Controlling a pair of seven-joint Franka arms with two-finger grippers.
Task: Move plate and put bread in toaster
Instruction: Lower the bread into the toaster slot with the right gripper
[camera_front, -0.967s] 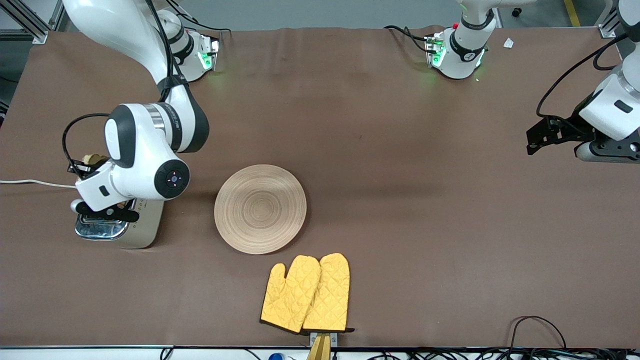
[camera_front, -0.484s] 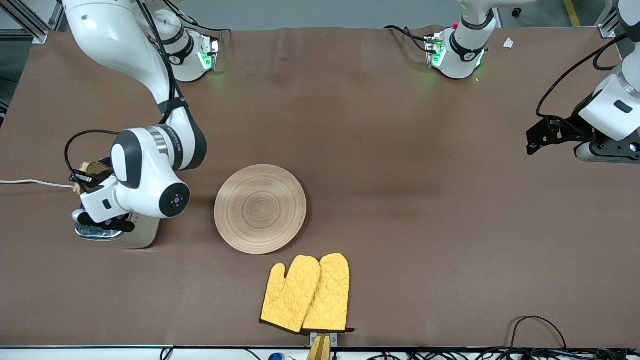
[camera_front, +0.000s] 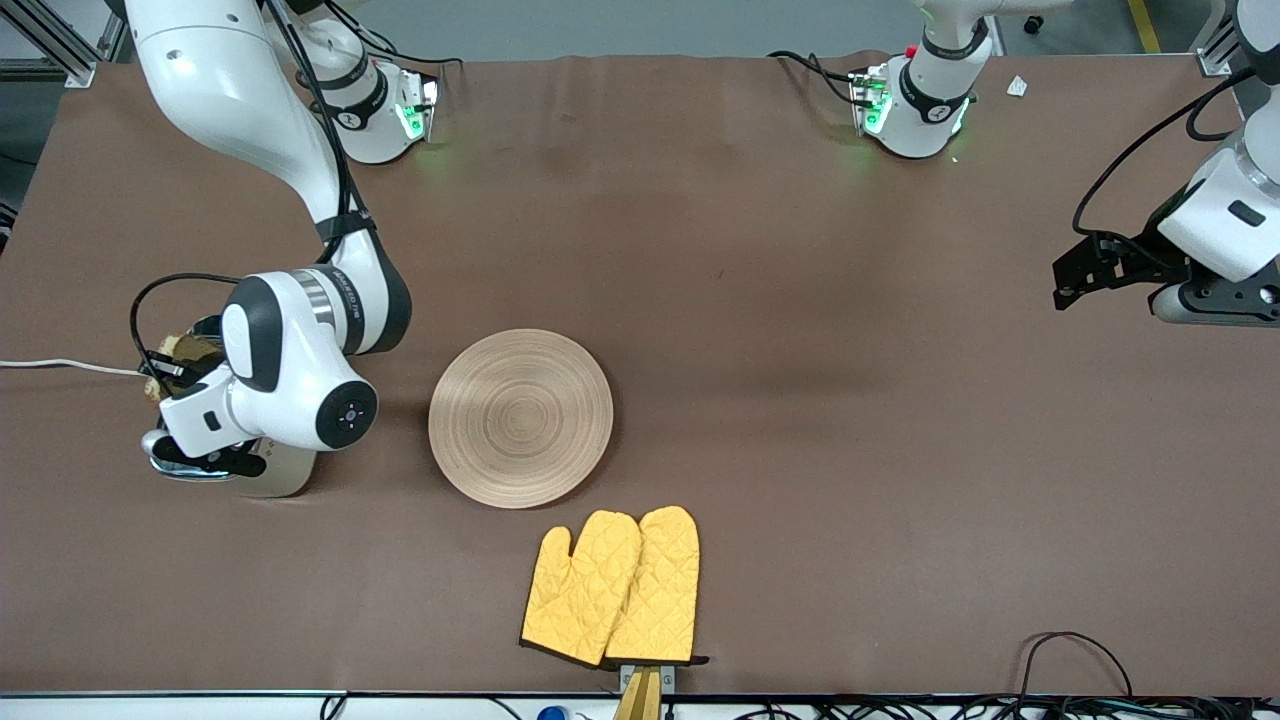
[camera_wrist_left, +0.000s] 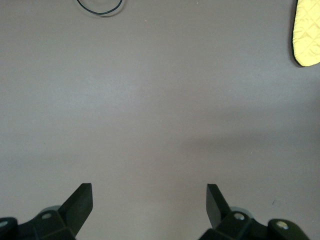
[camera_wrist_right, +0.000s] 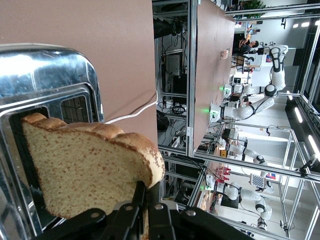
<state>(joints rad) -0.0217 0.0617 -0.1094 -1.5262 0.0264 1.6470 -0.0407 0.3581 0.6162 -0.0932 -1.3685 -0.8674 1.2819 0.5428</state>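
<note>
Covering the whole scene is the brown table (camera_front: 760, 300), and the landmark on it is the round, light tan wooden plate (camera_front: 520, 417) with ring grooves, lying flat and bare near the middle.

The right arm reaches down from its base toward the right arm's end of the table from the plate, its wrist bent over the boxy toaster (camera_front: 262, 478) with cream sides and a chrome top (camera_wrist_right: 45, 70) — most of the toaster is hidden under the wrist in the front view. The right gripper (camera_wrist_right: 142, 200) is clamped on a corner of the light yellow slice of bread with a domed golden crust, holding it on edge over the toaster. In the right wrist view the slice's other end sits at or just inside a slot mouth, most of the slice above the chrome; how deep it reaches cannot be told. In the front view a bit of the bread (camera_front: 185, 350) shows beside the wrist.

The left arm waits well away from the plate, at the left arm's end of the table. The left gripper (camera_wrist_left: 149, 200) hangs over bare table with its fingers (camera_wrist_left: 80, 202) spread wide, holding nothing.

A pair of yellow quilted oven mitts (camera_front: 612, 587) lies just nearer the front camera than the plate, not touching it. The toaster's white cord (camera_front: 60, 365) trails off the table edge — away from the plate.
</note>
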